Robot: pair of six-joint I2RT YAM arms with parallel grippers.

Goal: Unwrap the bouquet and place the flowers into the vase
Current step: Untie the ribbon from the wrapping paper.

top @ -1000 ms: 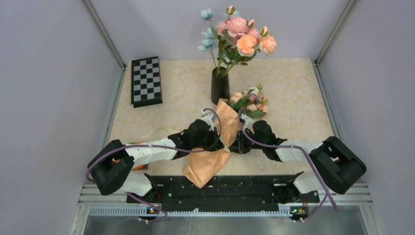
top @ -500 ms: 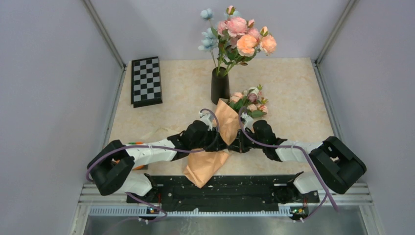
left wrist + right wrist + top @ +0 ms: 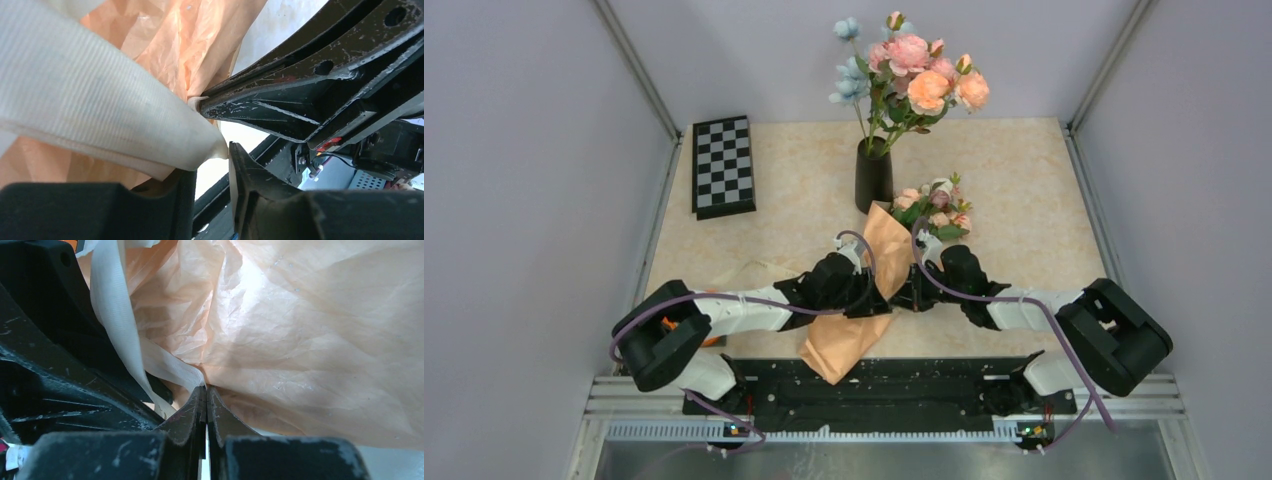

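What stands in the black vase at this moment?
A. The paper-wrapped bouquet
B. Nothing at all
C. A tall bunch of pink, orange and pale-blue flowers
C: the black vase holds the tall bunch of pink, orange and pale-blue flowers, while the bouquet lies in its peach paper on the table in front of it.

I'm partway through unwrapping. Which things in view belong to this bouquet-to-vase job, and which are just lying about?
Part of the job:
- bouquet, lying just right of the vase
- its peach paper wrap
- white ribbon
- black vase

Just lying about:
- checkerboard, far left
- taller pink, orange and blue bunch, already standing in the vase
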